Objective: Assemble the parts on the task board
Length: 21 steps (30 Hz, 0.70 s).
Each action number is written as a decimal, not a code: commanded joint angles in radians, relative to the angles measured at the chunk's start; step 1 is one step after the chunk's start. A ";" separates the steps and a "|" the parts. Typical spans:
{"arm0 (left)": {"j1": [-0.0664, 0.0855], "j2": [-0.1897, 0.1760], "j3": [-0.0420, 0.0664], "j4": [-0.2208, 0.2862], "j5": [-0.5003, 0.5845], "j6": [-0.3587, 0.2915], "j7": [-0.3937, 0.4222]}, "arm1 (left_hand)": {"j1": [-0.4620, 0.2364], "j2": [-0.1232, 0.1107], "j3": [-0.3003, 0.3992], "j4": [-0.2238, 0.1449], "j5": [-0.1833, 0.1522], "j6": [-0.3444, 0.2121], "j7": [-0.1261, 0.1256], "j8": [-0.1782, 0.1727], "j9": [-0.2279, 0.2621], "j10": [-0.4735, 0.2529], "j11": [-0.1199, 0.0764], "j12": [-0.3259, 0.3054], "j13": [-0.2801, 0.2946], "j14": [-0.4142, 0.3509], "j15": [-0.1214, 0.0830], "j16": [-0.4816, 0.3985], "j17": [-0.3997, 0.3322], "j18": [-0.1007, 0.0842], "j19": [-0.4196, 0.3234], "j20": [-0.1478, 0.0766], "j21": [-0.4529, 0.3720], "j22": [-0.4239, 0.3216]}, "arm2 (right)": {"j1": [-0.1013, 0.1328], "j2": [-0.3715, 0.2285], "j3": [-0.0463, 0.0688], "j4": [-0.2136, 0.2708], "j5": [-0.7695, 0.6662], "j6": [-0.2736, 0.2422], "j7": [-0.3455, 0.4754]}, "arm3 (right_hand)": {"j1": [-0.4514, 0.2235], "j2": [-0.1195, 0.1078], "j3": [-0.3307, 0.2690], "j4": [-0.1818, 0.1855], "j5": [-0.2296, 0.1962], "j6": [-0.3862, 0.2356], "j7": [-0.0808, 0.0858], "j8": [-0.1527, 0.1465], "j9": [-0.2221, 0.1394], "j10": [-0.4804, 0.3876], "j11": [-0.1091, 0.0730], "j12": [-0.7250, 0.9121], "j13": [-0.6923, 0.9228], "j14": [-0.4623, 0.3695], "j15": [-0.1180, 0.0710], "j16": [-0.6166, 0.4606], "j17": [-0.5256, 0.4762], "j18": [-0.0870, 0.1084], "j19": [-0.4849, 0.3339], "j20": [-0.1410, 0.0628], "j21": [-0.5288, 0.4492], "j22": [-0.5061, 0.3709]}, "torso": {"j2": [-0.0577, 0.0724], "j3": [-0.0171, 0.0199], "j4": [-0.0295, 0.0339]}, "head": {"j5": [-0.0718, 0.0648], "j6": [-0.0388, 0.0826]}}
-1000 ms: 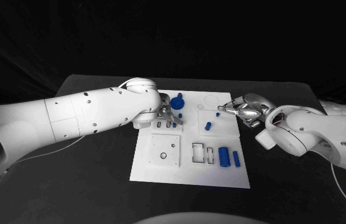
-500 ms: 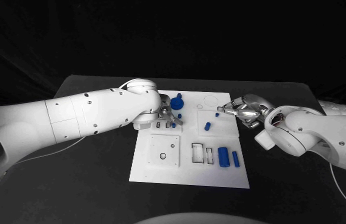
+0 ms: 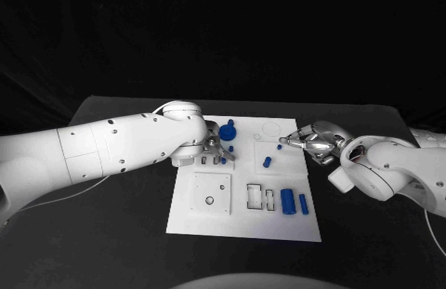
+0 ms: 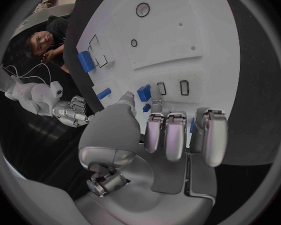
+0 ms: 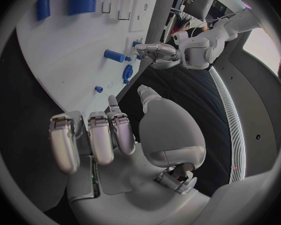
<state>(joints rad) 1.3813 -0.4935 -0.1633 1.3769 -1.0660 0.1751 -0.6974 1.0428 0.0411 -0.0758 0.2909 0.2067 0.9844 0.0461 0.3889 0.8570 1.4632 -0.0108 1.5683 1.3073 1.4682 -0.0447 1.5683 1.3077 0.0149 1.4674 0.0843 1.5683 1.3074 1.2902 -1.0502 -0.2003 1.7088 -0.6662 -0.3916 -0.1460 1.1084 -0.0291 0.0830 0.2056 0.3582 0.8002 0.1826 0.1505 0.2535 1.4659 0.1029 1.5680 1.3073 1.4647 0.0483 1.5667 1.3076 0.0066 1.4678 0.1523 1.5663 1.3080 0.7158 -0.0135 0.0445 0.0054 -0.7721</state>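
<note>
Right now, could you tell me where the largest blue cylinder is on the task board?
In the head view, the largest blue cylinder lies near the task board's near right corner, between a slimmer blue piece and two empty rectangular slots.

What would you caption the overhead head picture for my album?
Two robot hands, left hand and right hand, poised over a white task board dotted with blue parts.

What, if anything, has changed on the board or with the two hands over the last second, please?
Almost nothing. The right hand has stayed put; its fingers stay curled over the right edge, holding nothing. The left hand stays beside the blue round part, and the blue parts lie where they were.
</note>
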 commanded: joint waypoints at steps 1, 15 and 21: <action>0.000 0.003 0.000 -0.002 0.004 0.021 -0.034 | 0.001 0.010 -0.006 0.002 -0.006 0.008 0.001 -0.005 0.001 0.108 0.001 0.003 0.263 0.103 -0.001 0.002 0.263 -0.015 0.103 -0.001 0.002 0.263 | -0.001 0.000 0.000 0.002 -0.011 0.016 -0.003 | -0.003 0.008 -0.006 0.000 0.004 -0.005 0.002 0.002 0.000 0.105 0.010 0.003 0.263 0.106 0.005 0.004 0.263 -0.007 0.103 0.008 0.004 0.263 | -0.001 0.0004 0.0007 | 0.000 -0.001; -0.001 0.009 0.000 -0.006 0.011 0.021 -0.024 | 0.061 0.044 0.002 0.000 -0.006 0.009 -0.002 -0.016 0.014 0.108 -0.002 0.003 0.263 0.103 -0.003 0.002 0.263 -0.015 0.103 -0.002 0.002 0.263 | -0.001 0.003 0.000 0.001 -0.012 0.016 -0.005 | -0.003 0.008 -0.006 0.000 0.004 -0.005 0.002 0.002 0.000 0.105 0.010 0.003 0.263 0.106 0.005 0.004 0.263 -0.007 0.103 0.008 0.004 0.263 | -0.001 0.0003 0.0003 | 0.000 -0.001; -0.001 0.011 0.000 -0.008 0.023 0.025 -0.019 | 0.087 0.051 0.005 -0.001 -0.006 0.013 -0.004 -0.019 0.020 0.108 -0.003 0.003 0.263 0.103 -0.004 0.002 0.263 -0.015 0.103 -0.003 0.002 0.263 | -0.002 0.003 0.000 0.000 -0.014 0.015 -0.006 | -0.003 0.008 -0.006 0.000 0.004 -0.005 0.002 0.002 0.000 0.105 0.010 0.003 0.263 0.106 0.005 0.004 0.263 -0.007 0.103 0.008 0.004 0.263 | -0.001 0.0005 0.0008 | 0.000 -0.001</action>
<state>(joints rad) 1.3801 -0.4865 -0.1633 1.3690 -1.0587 0.1821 -0.6977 1.1225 0.0935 -0.0758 0.2909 0.2029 0.9879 0.0425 0.3767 0.8762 1.4632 -0.0108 1.5683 1.3073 1.4683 -0.0447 1.5683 1.3075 0.0150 1.4674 0.0843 1.5683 1.3074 1.2896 -1.0478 -0.2003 1.7082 -0.6676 -0.3902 -0.1497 1.1084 -0.0291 0.0830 0.2056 0.3582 0.8002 0.1826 0.1505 0.2535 1.4659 0.1029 1.5680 1.3073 1.4647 0.0483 1.5667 1.3074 0.0066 1.4678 0.1523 1.5663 1.3077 0.7147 -0.0135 0.0451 0.0053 -0.7729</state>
